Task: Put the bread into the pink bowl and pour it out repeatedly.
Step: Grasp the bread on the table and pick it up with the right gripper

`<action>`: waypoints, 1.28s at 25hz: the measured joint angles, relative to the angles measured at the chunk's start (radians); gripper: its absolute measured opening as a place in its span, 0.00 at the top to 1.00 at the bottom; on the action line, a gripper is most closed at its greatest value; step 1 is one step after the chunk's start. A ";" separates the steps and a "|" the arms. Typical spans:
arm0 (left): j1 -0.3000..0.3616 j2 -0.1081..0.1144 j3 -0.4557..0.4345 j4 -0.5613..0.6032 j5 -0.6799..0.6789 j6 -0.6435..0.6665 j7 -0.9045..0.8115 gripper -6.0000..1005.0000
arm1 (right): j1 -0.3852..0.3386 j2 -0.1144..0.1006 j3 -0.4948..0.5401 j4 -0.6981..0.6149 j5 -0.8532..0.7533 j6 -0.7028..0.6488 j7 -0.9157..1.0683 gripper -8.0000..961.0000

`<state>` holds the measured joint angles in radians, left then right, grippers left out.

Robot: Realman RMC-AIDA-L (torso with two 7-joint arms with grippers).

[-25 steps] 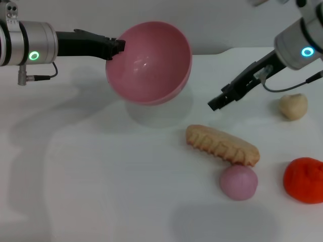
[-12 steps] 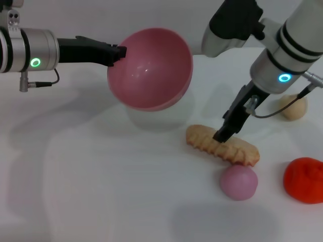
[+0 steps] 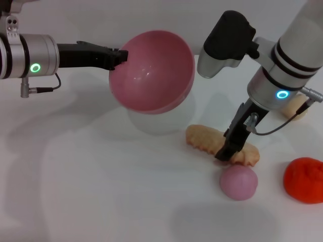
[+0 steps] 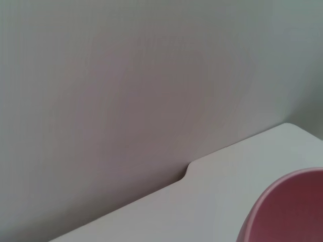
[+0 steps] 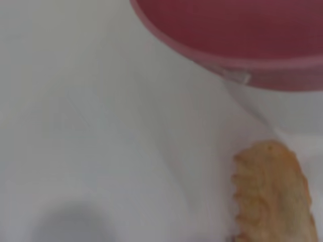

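The pink bowl [image 3: 151,70] hangs tilted above the white table at the back centre, its opening turned toward me, with nothing inside. My left gripper [image 3: 119,56] is shut on its left rim. A piece of the bowl's rim also shows in the left wrist view [image 4: 292,212] and in the right wrist view [image 5: 242,30]. The bread [image 3: 202,137], a ridged orange and cream loaf, lies on the table right of centre; one end of it shows in the right wrist view [image 5: 272,191]. My right gripper [image 3: 225,150] reaches down over the loaf's right half.
A pinkish-purple ball [image 3: 238,182] sits just in front of the bread. A red-orange lumpy item [image 3: 304,180] lies at the right edge. A beige bun [image 3: 297,110] is partly hidden behind the right arm. Bare white table [image 3: 101,191] spreads across the left and front.
My right arm has swung down and inward from above the table's back right, so its gripper now hovers above the bread. The bowl has hardly moved.
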<state>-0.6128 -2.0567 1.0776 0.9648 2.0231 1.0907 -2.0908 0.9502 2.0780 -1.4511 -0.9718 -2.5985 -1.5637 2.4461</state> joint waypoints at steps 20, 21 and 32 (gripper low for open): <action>0.010 0.001 0.019 0.003 -0.032 0.005 0.012 0.95 | 0.002 -0.002 -0.027 -0.050 -0.039 -0.004 0.011 0.35; 0.010 0.001 0.019 0.003 -0.032 0.005 0.012 0.95 | 0.003 -0.002 -0.028 -0.045 -0.044 -0.001 0.011 0.35; 0.012 0.002 0.022 0.022 -0.032 0.019 0.012 0.95 | -0.027 0.002 -0.086 -0.014 -0.049 0.045 0.032 0.36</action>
<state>-0.6012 -2.0548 1.0999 0.9871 1.9910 1.1099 -2.0785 0.9233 2.0804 -1.5370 -0.9863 -2.6477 -1.5191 2.4785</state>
